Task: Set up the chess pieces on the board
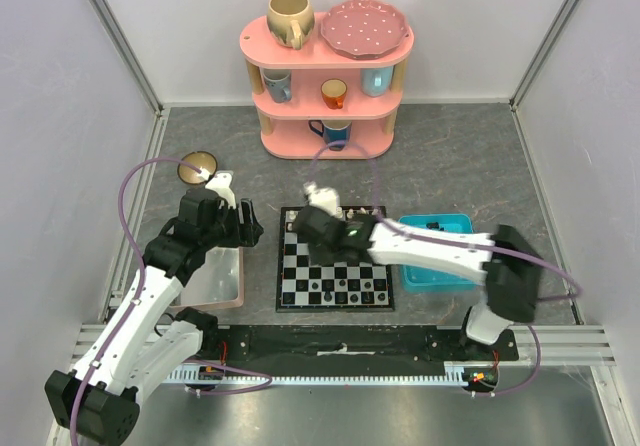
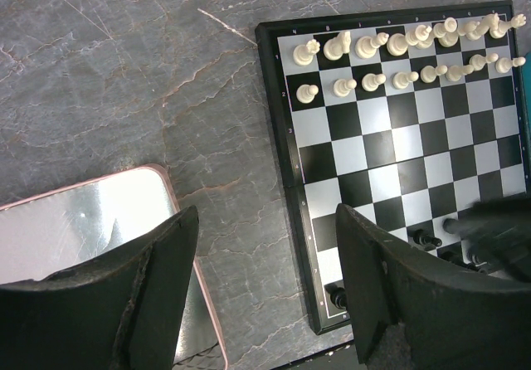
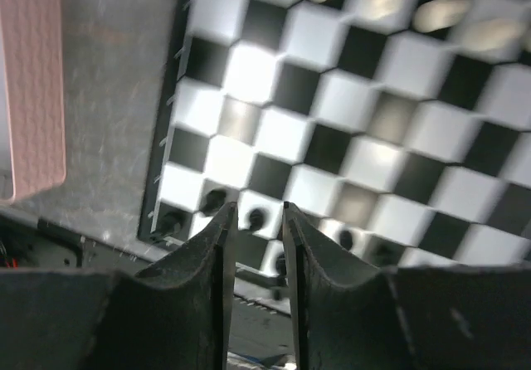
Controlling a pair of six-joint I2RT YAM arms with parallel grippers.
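While the left gripper (image 2: 264, 221) hangs with fingers spread and empty at 9 o'clock of the board (image 2: 398, 150), keeping clear, the right gripper (image 3: 253, 211) holds its fingers narrowly parted over the middle of the board, short of the black chess pieces (image 2: 426, 239) lining its 6 o'clock edge.

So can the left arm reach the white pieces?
Probably. The left gripper is open beside the board, nothing between it and the white pieces; the right gripper is over the middle of the board.
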